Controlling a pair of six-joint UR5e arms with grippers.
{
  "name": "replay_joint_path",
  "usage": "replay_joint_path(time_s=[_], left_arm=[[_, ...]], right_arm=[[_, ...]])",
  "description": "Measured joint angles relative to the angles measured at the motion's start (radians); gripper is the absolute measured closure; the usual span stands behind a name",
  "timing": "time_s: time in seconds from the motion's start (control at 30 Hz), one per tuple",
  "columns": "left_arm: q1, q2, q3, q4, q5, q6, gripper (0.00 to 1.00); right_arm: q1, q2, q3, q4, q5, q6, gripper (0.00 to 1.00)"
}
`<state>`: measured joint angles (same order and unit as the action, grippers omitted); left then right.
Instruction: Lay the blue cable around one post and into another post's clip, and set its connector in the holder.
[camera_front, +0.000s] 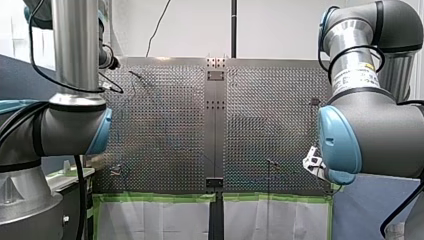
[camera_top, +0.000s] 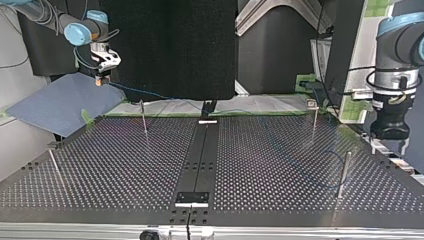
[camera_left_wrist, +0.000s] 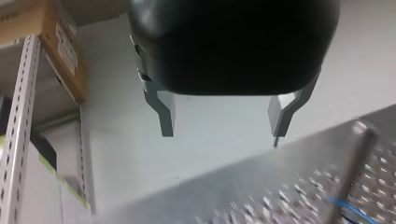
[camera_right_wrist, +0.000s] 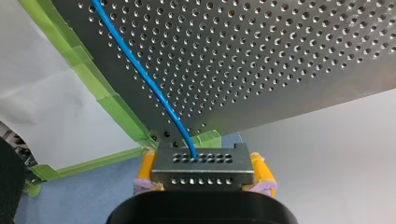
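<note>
My right gripper (camera_right_wrist: 203, 164), held beyond the table's (camera_right_wrist: 280, 56) taped corner, clamps the connector (camera_right_wrist: 201, 175) of the blue cable (camera_right_wrist: 140, 70). My left gripper (camera_left_wrist: 223, 119), beside the table's edge, hangs wide open and empty.

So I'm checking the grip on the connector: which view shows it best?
The right wrist view: the connector sits between my right hand's yellow pads, the blue cable running out of it. The top view shows it only as a speck under that hand; the front and left wrist views don't show it.
</note>
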<state>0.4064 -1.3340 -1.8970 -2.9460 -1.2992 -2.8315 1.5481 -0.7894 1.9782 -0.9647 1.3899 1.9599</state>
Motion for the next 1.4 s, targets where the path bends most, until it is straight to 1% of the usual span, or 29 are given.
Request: replay_joint_path(time_s=[0.17, 0.33, 0.47, 0.7, 0.87, 1.1, 1.23, 1.4], left_arm=[[-0.017, 0.037, 0.041, -0.042, -0.041, 0.041, 0.0], [-0.056, 0.053, 0.085, -0.085, -0.085, 0.086, 0.0], [-0.087, 0.042, 0.117, -0.117, -0.117, 0.117, 0.0], [-0.144, 0.002, 0.174, -0.174, -0.174, 0.175, 0.0], [-0.186, 0.0, 0.216, -0.216, -0.216, 0.216, 0.0], [-0.255, 0.009, 0.284, -0.286, -0.285, 0.285, 0.0], [-0.287, 0.009, 0.296, -0.32, -0.319, 0.32, 0.0], [-0.301, 0.006, 0.269, -0.363, -0.363, 0.364, 0.0]], right_arm=[[0.003, 0.0, -0.001, -0.002, 0.0, 0.001, 1.0], [0.005, 0.0, -0.002, 0.0, 0.0, 0.001, 1.0], [0.006, 0.0, -0.003, 0.001, 0.0, 0.001, 1.0], [0.007, 0.0, -0.004, 0.0, 0.0, 0.003, 1.0], [0.008, 0.0, -0.003, 0.001, -0.001, 0.006, 1.0], [0.009, 0.0, -0.003, 0.001, -0.001, 0.007, 1.0], [0.01, 0.0, -0.004, 0.001, -0.001, 0.007, 1.0], [0.01, 0.0, -0.003, 0.001, -0.001, 0.007, 1.0]])
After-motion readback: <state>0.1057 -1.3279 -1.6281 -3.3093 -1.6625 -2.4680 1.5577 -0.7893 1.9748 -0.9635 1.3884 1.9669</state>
